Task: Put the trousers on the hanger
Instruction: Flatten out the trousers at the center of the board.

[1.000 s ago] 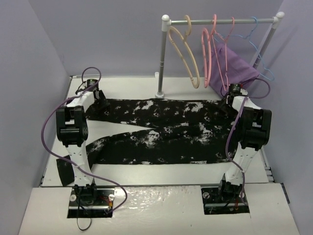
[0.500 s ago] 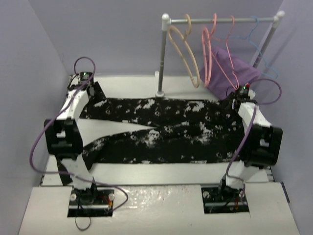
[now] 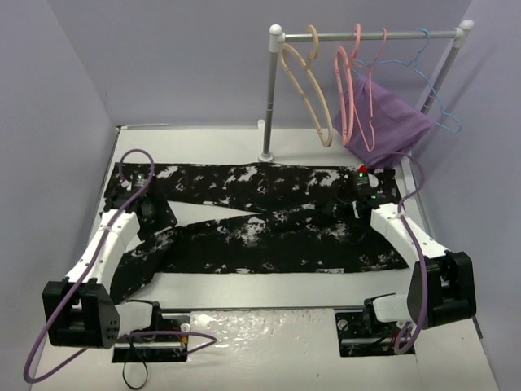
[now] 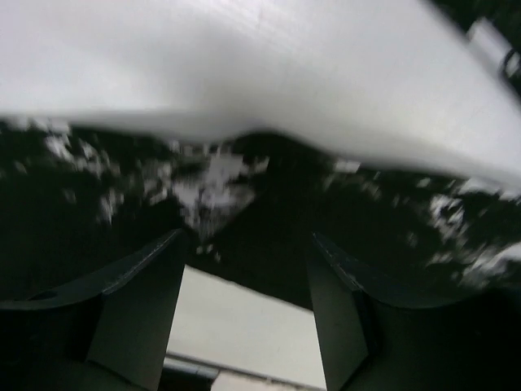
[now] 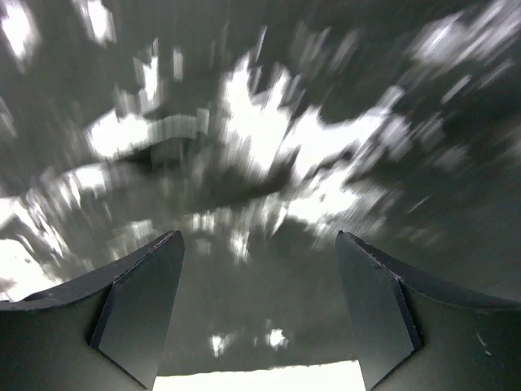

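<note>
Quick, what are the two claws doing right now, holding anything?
Left gripper: open, empty, over the trousers.
Right gripper: open, empty, over the trousers.

One trousers (image 3: 269, 232); one beige hanger (image 3: 325, 130); three coloured hangers (image 3: 343, 98); one purple cloth (image 3: 399, 122)

matt cloth trousers (image 3: 269, 216), glossy plastic hanger (image 3: 308, 94)

Blurred trousers (image 5: 269, 163) beneath the spread-fingered right hand (image 5: 259, 314).
</note>
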`<state>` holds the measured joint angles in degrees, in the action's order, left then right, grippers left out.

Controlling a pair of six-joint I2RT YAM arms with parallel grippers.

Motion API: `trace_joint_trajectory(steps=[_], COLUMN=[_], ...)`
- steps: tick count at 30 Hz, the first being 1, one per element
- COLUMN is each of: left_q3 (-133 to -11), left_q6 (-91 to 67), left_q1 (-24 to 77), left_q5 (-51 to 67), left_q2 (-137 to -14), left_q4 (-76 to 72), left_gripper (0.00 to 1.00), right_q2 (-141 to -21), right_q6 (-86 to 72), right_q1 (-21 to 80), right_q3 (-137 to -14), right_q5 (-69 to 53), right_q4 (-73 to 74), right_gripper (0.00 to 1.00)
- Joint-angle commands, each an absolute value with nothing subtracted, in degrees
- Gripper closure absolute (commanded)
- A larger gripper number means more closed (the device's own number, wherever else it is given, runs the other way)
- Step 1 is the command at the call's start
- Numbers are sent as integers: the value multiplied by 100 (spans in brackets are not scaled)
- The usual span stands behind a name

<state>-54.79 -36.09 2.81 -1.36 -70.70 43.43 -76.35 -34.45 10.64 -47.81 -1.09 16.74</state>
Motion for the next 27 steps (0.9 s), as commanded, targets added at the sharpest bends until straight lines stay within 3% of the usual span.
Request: trace_joint_trajectory(steps=[1, 19, 27], left_q3=[-5075, -4815, -5622], left_q6=[-4319, -4287, -3421], left_q1=[368, 307, 281], left_q5=[-88, -824, -935], left_q2=[-6636, -8083, -9489], left_q4=[4289, 2557, 1884], left_gripper=[43, 44, 44], right_q2=[-7486, -8326, -8500], right_q6=[-4043, -3644, -3480], right_q1=[1494, 1529, 854], right_q3=[-4302, -3966, -3735], right_q5=[-167, -274, -641], right_q4=[1407, 782, 837], right_gripper=[28, 28, 27])
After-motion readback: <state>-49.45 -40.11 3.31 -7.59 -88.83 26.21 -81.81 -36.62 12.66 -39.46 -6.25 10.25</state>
